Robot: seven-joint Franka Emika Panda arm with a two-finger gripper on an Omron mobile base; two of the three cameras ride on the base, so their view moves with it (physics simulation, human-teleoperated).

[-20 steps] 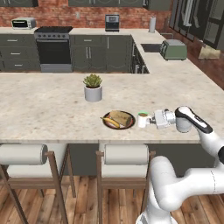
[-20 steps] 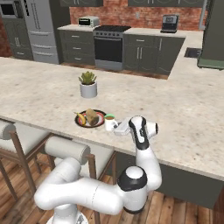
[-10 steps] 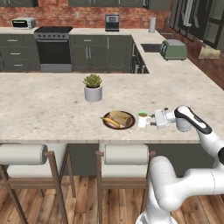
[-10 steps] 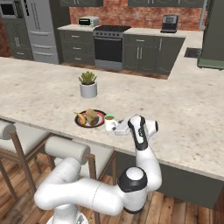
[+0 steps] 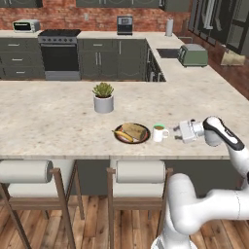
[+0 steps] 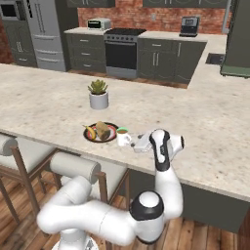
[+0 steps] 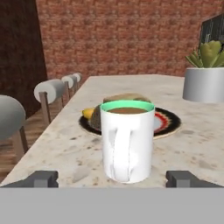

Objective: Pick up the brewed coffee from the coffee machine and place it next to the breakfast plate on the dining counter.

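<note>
The brewed coffee (image 5: 158, 133) is a white mug with a green rim, standing upright on the dining counter (image 5: 53, 121) just right of the breakfast plate (image 5: 132, 133). My gripper (image 5: 175, 134) sits a little to the mug's right, level with it, open and holding nothing. In the hand view the mug (image 7: 127, 140) stands between my spread fingertips (image 7: 43, 178) with its handle facing me, and the plate (image 7: 168, 124) lies right behind it. From the right base view, the mug (image 6: 123, 136) is beside the plate (image 6: 100, 132), with the gripper (image 6: 135, 144) close by. The coffee machine (image 5: 125, 25) stands on the far back counter.
A grey pot with a green plant (image 5: 103, 97) stands behind the plate. Two padded bar stools (image 5: 141, 171) line the counter's near edge below the plate. A green-grey toaster (image 5: 193, 54) sits on the right side counter beside a sink.
The jaws have gone from shut on the mug to wide open, letting it go. The mug stays standing beside the plate, and the arm has drawn back to the right.
</note>
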